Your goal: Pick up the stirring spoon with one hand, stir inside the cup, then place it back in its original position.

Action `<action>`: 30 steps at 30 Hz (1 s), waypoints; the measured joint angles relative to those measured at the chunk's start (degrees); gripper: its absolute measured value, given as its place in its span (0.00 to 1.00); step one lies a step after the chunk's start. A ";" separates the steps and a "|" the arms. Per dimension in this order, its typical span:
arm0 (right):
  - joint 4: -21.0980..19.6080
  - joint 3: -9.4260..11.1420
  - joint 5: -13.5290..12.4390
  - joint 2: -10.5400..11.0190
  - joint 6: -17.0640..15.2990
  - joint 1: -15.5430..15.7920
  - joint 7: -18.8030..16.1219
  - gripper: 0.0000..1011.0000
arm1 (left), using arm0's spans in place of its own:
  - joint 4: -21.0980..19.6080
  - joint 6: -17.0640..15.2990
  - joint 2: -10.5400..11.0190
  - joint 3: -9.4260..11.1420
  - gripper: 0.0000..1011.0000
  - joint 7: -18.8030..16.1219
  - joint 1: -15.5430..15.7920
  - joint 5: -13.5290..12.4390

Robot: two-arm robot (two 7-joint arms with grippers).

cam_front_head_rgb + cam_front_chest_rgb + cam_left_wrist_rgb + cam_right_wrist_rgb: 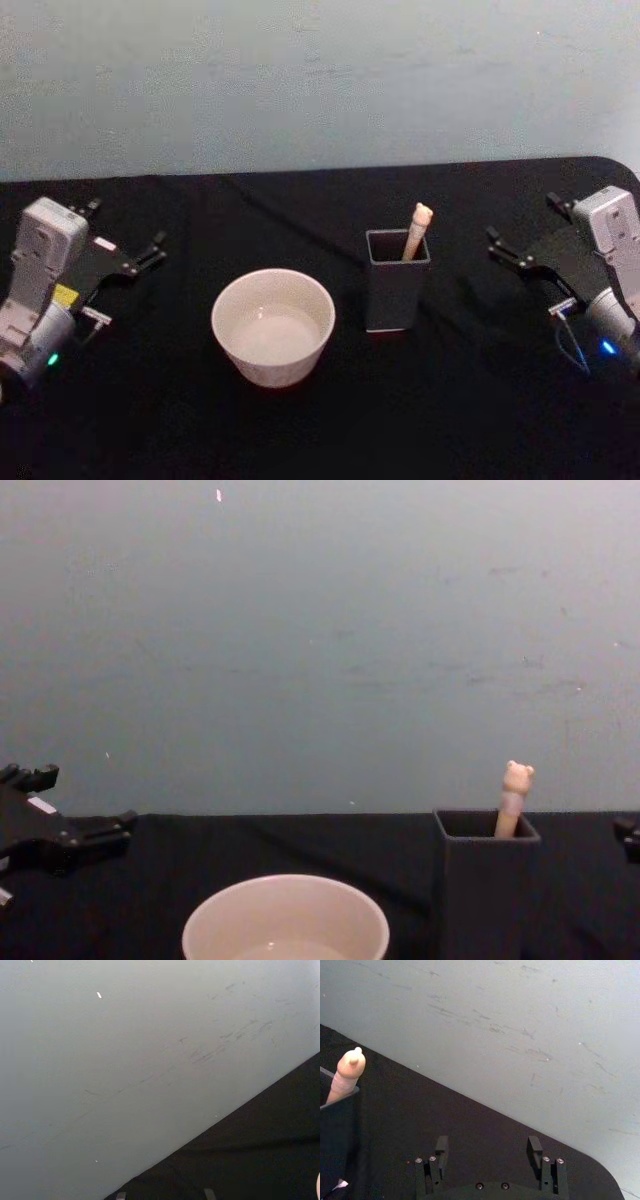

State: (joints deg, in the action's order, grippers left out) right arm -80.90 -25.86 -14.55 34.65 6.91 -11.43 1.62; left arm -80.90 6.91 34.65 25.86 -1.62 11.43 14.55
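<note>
The stirring spoon [417,232] stands in the dark grey square holder [397,282], its beige handle and bear-shaped knob sticking out above the rim; its bowl is hidden inside. The knob of the spoon [515,798] rises from the holder [485,880], and the spoon [348,1074] also leans in the holder [337,1130] in the right wrist view. The cream-white cup [273,325] sits left of the holder, and the cup [285,920] shows low in the chest view. My left gripper [125,230] rests open at the far left. My right gripper [522,218] is open to the right of the holder, empty [487,1147].
A black cloth covers the table [320,430], and a pale wall [320,80] stands behind its far edge. The table's right rear corner is rounded. Bare cloth lies between each gripper and the two vessels.
</note>
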 joint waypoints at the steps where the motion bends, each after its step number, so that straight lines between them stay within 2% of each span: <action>1: 0.00 0.00 0.00 0.00 0.00 0.00 0.00 0.99 | 0.00 0.00 0.00 0.00 0.99 0.00 0.00 0.00; 24: -0.17 0.30 -0.09 -0.08 0.00 0.19 -0.42 0.99 | 0.00 0.00 0.00 0.00 0.99 0.00 0.00 0.00; 30: -2.17 2.07 -2.82 -0.15 -0.24 1.41 -3.69 0.99 | -0.01 0.00 0.00 0.00 0.99 0.00 0.00 0.00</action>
State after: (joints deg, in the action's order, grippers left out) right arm -83.07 -23.79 -17.37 34.50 6.66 -10.02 -2.07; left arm -80.90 6.91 34.64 25.86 -1.62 11.43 14.55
